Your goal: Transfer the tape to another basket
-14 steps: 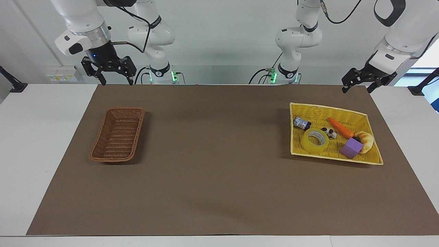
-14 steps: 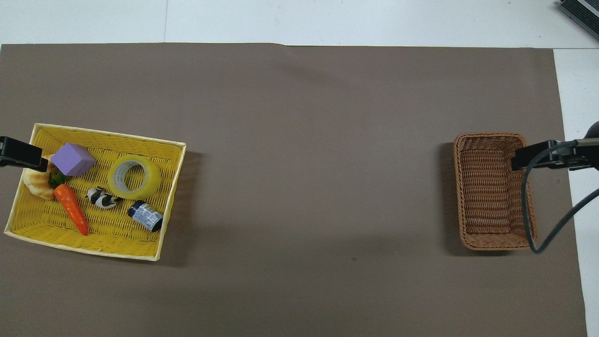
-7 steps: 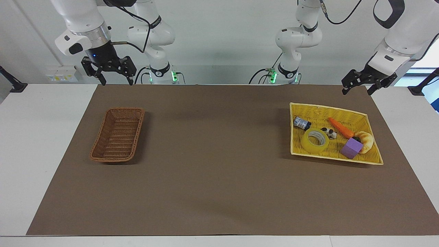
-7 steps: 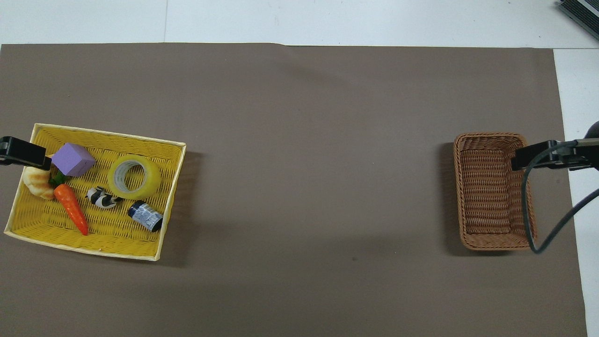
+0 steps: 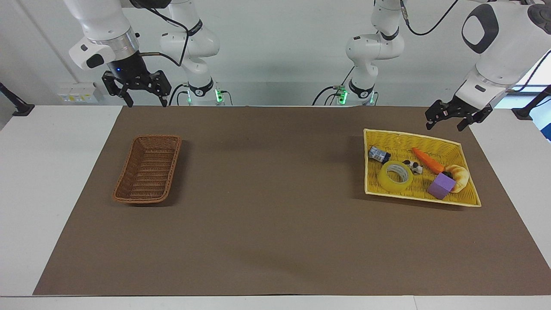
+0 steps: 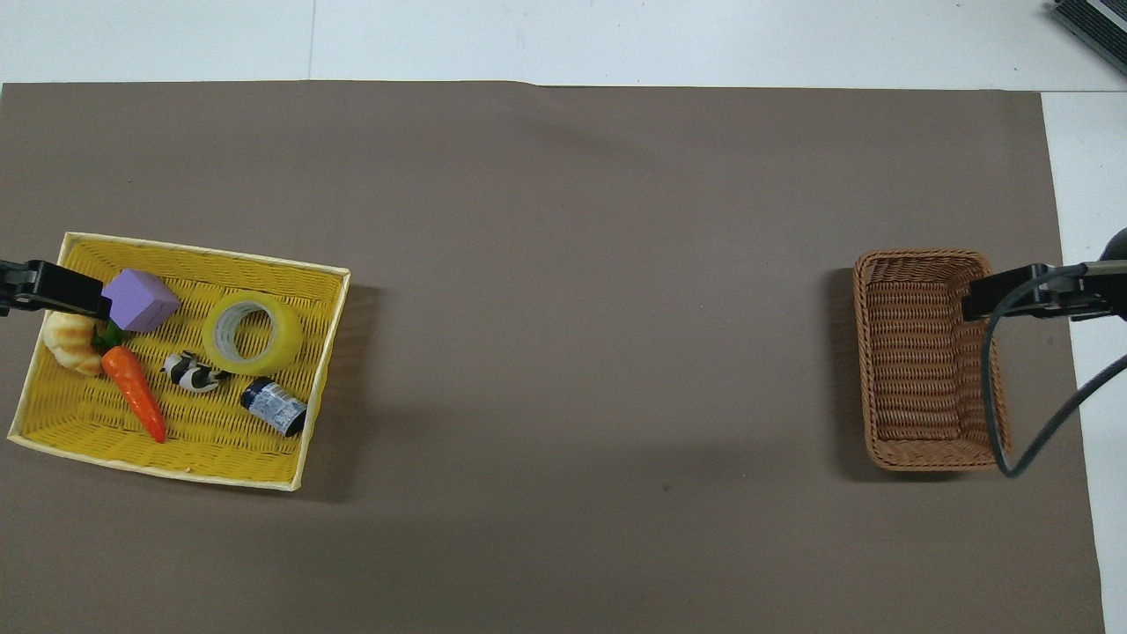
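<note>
Overhead view | left end effector (image 6: 53, 291) edge-cropped | overlaps purple block (image 6: 139, 300)

no text or labels legible anywhere

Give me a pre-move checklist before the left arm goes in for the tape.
1. Tape lies flat, hole up, in the yellow tray: ok.
2. Space around the tape: toy cow touches or nearly touches it: tight.
3. Left end effector open and holding nothing, above the tray's edge nearest the robots: ok.
4. Brown basket has nothing in it: ok.
5. Right end effector open, waiting high, over the basket in the facing view: ok.
</note>
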{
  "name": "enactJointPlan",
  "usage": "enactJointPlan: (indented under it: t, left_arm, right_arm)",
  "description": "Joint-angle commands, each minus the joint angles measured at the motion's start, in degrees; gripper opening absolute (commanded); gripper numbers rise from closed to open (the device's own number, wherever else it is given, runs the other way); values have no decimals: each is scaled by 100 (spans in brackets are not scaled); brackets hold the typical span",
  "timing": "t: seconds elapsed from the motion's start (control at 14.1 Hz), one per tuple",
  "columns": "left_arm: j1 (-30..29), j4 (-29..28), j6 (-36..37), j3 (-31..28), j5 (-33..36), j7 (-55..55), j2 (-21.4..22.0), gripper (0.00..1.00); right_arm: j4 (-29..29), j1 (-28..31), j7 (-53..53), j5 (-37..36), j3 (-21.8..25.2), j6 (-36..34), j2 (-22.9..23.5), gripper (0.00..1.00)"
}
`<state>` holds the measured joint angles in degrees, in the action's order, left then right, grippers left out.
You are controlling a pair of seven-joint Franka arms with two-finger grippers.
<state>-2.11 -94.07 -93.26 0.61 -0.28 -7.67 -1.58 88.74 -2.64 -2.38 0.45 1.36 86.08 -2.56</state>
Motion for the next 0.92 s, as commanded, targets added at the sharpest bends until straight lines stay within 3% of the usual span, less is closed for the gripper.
enactJointPlan:
  t: [0.0,0.21,0.5,0.85]
  left_arm:
    - [-70,-234,-332,-8,-60,-68,-17,100]
    - [-71,-558,-622,-8,-60,-77,-62,100]
    - [-79,-1261,-1526,-8,-60,-42,-97,100]
    - [-53,-1350,-1844,0,-60,11,-693,100]
  right_arm:
    - [179,62,115,-54,-22,128,-131,100]
    - [179,62,115,-54,-22,128,-131,100]
    - [179,62,115,-45,-22,137,-131,100]
    - [179,62,115,-45,-22,128,-131,100]
